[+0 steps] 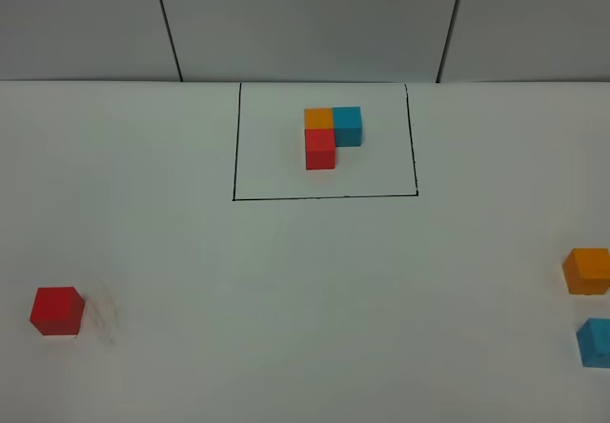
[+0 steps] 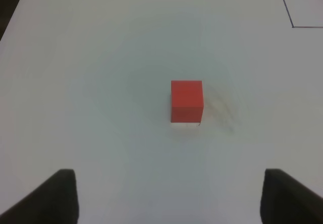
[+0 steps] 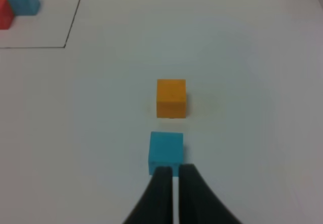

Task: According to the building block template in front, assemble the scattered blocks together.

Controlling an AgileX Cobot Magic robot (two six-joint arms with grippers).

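Note:
The building block template (image 1: 332, 135) is an L of orange, blue and red cubes inside a thin black rectangle at the far middle of the table; part of it shows in the right wrist view (image 3: 17, 4). The scattered red cube (image 1: 57, 310) lies near left. In the left wrist view my left gripper (image 2: 171, 199) is wide open, with the red cube (image 2: 186, 101) ahead of it and apart. The orange cube (image 1: 586, 271) and teal-blue cube (image 1: 596, 341) lie at the right edge. My right gripper (image 3: 173, 169) is shut and empty, its tips just behind the teal-blue cube (image 3: 166, 152), with the orange cube (image 3: 171, 98) beyond. Neither gripper shows in the exterior view.
The white table (image 1: 315, 299) ends at a grey panelled wall (image 1: 305, 18) at the back. A corner of the black rectangle (image 2: 292, 26) shows in the left wrist view. The table's dark left edge (image 2: 10, 7) is beyond the red cube.

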